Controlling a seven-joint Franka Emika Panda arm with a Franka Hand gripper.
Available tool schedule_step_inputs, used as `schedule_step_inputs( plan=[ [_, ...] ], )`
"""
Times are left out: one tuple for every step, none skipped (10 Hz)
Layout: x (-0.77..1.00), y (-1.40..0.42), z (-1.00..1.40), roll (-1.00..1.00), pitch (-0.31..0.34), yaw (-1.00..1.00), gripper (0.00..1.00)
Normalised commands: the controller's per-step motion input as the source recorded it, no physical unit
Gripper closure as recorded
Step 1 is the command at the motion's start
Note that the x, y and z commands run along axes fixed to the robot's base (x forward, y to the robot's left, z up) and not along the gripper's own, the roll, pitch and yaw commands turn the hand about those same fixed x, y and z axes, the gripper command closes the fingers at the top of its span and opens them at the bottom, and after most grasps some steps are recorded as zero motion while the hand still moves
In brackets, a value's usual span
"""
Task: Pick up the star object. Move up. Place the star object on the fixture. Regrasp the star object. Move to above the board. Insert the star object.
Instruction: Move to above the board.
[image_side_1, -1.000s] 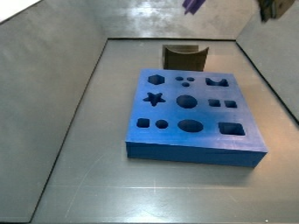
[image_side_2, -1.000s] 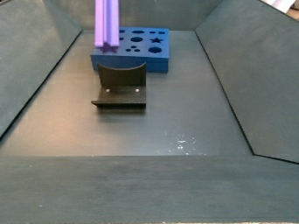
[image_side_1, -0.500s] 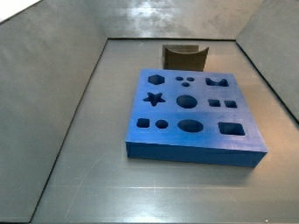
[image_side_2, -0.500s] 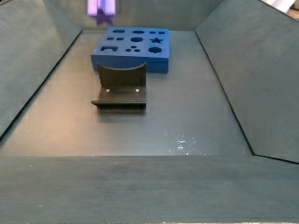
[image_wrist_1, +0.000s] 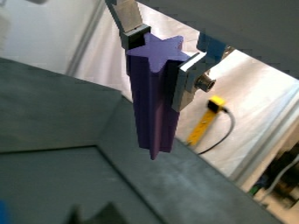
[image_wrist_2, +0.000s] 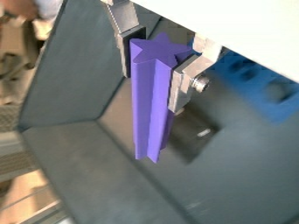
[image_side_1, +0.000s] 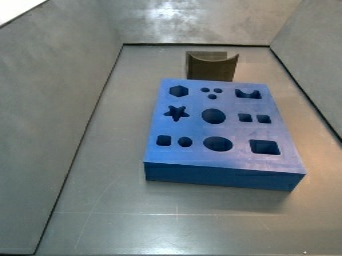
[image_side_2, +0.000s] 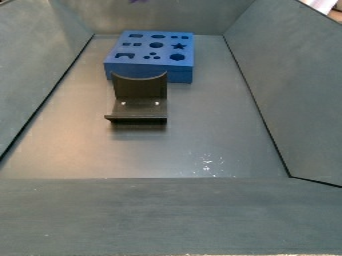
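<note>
My hand is clamped on the star, held high off the bench; board and fixture sit below, apart.

matt purple star object between the claw's bare-metal plates

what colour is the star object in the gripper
Light purple. The star object, clamped in the gripper, shows best in a wrist view.
</note>
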Motion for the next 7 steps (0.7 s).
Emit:
schedule_step_inputs(
  plan=[
    [-0.77, -1.00, 0.12, -1.00, -0.038, -0.08, 1.00],
    [-0.78, -1.00, 0.13, -1.00, -0.041, -0.08, 1.00],
    [-0.82, -1.00, 0.13, -1.00, -0.043, -0.09, 1.00],
    [-0.85, -1.00, 0.13, -1.00, -0.041, -0.09, 1.00],
    [-0.69, -0.76, 0.11, -1.00, -0.045, -0.09, 1.00],
    [-0.47, -0.46, 0.07, -1.00, -0.046, -0.09, 1.00],
    [-0.25, -0.18, 0.03, -1.00, -0.039, -0.09, 1.00]
  ],
)
